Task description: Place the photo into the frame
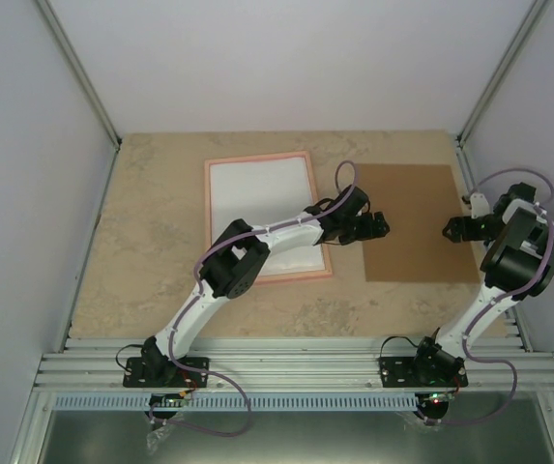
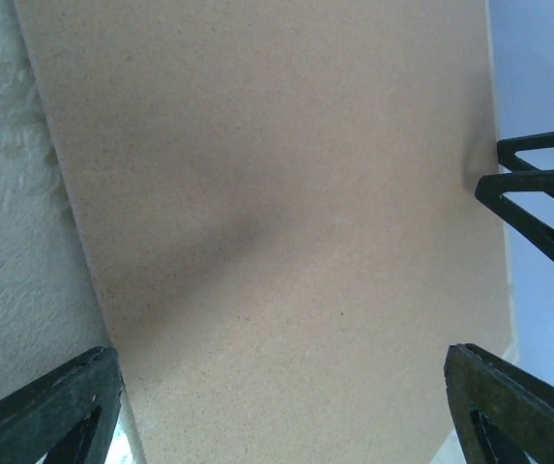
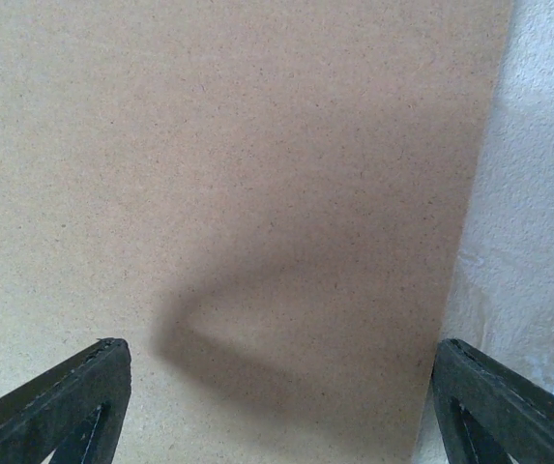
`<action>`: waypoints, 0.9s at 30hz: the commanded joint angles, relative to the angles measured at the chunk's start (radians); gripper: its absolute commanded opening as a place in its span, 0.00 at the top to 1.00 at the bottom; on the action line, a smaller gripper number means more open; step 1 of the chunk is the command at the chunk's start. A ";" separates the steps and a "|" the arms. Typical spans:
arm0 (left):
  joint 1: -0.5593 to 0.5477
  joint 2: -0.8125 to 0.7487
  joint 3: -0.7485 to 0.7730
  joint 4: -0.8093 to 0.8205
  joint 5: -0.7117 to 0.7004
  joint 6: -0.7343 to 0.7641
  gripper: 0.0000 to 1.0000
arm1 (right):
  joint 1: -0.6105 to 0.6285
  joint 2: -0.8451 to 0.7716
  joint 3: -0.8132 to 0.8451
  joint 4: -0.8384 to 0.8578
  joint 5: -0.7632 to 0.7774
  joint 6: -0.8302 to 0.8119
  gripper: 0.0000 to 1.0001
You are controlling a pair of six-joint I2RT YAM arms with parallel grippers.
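Beige marbled stone worktop (image 1: 151,193), walls on three sides. Flat brown rectangular cardboard sheet (image 1: 417,217) lies between the hands. Left hand (image 1: 377,228) is released, fingers spread wide, at the sheet's left edge. Right hand (image 1: 451,230) is also released, near the right edge and facing the left hand. Thin pink rectangular frame (image 1: 256,158) lies flat just left of the left hand, with a narrow bare strip between it and the cardboard. White-backed paper photo (image 1: 257,198) lies inside the frame, white side up; the left arm covers the near left corner.

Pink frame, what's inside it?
A plain white sheet fills the pink frame, lying flat. No picture shows on its upward side. The left arm crosses above the near left corner, so that part of the sheet and frame is hidden.
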 commanded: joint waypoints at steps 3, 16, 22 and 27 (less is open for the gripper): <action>-0.012 -0.112 0.023 0.133 0.049 0.050 0.07 | 0.073 0.041 -0.101 -0.148 -0.113 0.024 0.16; 0.043 -0.345 -0.315 0.178 0.042 0.086 0.07 | 0.198 -0.003 -0.147 -0.126 -0.168 0.070 0.16; 0.088 -0.398 -0.399 0.107 0.046 0.124 0.07 | 0.266 -0.015 -0.173 -0.108 -0.208 0.101 0.16; 0.116 -0.439 -0.444 0.098 0.053 0.147 0.07 | 0.296 -0.020 -0.187 -0.098 -0.247 0.117 0.16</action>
